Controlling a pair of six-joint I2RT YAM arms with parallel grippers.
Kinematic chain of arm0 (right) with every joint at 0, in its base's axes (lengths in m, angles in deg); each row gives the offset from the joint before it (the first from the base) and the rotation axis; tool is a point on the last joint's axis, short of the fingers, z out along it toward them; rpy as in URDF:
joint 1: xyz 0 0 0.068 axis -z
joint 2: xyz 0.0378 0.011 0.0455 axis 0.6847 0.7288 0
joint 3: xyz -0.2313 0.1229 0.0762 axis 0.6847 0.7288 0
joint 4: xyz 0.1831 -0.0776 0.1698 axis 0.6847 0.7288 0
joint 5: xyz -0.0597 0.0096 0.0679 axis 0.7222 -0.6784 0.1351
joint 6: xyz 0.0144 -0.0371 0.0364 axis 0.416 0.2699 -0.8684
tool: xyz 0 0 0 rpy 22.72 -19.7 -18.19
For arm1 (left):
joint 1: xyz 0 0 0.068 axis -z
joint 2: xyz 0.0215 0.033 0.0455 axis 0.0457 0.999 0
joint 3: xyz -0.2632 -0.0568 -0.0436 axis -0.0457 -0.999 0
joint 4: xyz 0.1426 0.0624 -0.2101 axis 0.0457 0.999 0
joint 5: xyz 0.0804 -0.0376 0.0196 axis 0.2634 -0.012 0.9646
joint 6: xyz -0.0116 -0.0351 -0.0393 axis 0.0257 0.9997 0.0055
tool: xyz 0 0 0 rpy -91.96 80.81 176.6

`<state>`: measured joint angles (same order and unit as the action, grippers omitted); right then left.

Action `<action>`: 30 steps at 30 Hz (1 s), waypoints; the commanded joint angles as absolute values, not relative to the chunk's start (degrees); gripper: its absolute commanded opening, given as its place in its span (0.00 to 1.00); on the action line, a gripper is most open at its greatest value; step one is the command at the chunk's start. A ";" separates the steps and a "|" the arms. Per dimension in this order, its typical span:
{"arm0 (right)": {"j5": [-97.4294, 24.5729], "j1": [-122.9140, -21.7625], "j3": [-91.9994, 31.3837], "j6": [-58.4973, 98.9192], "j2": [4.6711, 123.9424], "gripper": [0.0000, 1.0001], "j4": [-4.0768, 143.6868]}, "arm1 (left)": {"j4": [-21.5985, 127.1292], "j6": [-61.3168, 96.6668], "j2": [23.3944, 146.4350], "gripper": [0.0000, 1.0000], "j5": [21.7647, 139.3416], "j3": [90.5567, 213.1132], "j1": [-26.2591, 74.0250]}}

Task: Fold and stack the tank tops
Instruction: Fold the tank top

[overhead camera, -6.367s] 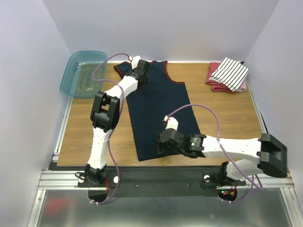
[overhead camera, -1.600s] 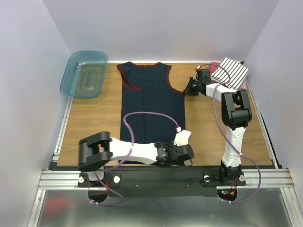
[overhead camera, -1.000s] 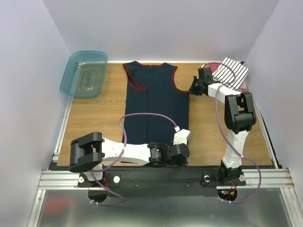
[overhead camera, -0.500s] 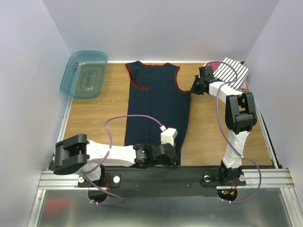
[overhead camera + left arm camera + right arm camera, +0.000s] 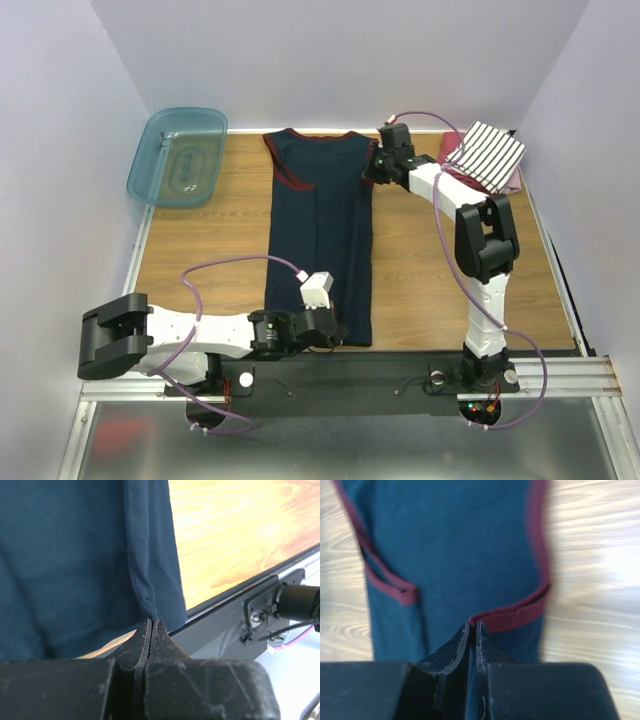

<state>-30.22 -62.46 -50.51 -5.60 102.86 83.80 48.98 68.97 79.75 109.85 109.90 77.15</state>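
The navy tank top [image 5: 320, 230] with red trim lies lengthwise down the middle of the table, its right side folded over toward the left. My left gripper [image 5: 335, 328] is at the near hem, shut on a pinch of navy cloth [image 5: 151, 621]. At the far end my right gripper [image 5: 372, 172] is shut on the red-trimmed armhole edge [image 5: 473, 625]. The white striped tank top [image 5: 486, 152] lies folded in the back right corner, apart from both grippers.
A teal plastic bin [image 5: 178, 155] stands at the back left corner. A pinkish-red cloth [image 5: 450, 165] lies under the striped top. Bare wooden table [image 5: 200, 250] shows on both sides of the navy top. The table's front edge [image 5: 225, 587] runs just beside the left gripper.
Both grippers have moved left with the navy top's right edge, folding it over. The top now looks narrower.
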 commanded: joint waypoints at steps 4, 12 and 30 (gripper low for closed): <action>-29.31 -66.59 -60.04 -8.66 109.52 0.00 82.83 | 54.78 76.76 73.59 0.00 111.58 105.42 77.10; -29.23 -70.45 -69.62 -8.92 116.28 0.00 83.89 | 63.21 79.92 72.18 0.00 111.66 105.33 77.28; -29.84 -72.74 -77.10 -9.10 122.88 0.01 84.68 | 73.24 83.09 68.31 0.00 113.25 106.12 77.28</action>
